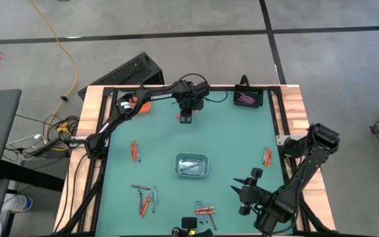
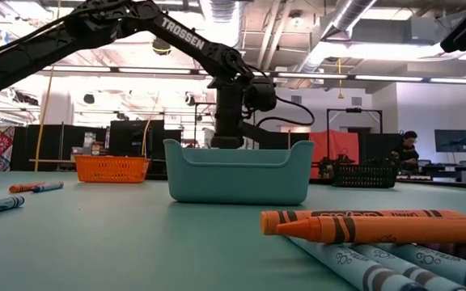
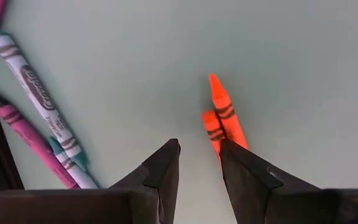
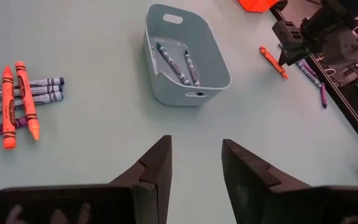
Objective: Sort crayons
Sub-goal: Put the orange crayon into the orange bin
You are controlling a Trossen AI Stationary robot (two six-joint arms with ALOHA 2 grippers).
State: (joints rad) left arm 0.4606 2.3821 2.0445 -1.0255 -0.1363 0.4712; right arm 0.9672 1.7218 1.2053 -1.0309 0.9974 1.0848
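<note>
Crayons (image 1: pixel 135 151) lie scattered on the left of the green table (image 1: pixel 229 131), with more along the near edge and a few at the right side. The left gripper (image 1: pixel 185 118) hangs over the far middle, fingers slightly apart, empty, above two orange crayons (image 3: pixel 221 118). The grey tray (image 1: pixel 192 165) at centre holds grey-blue crayons (image 4: pixel 176 64). The right gripper (image 1: pixel 245 191) waits near right, fingers spread, empty.

Crayons (image 1: pixel 135 151) in orange, grey-blue and purple-pink are scattered flat in small clusters on the green mat. Two grey-blue crayons (image 4: pixel 179 63) are seen lying in the pale tray. Two orange crayons (image 3: pixel 221 118) lie side by side, touching.
</note>
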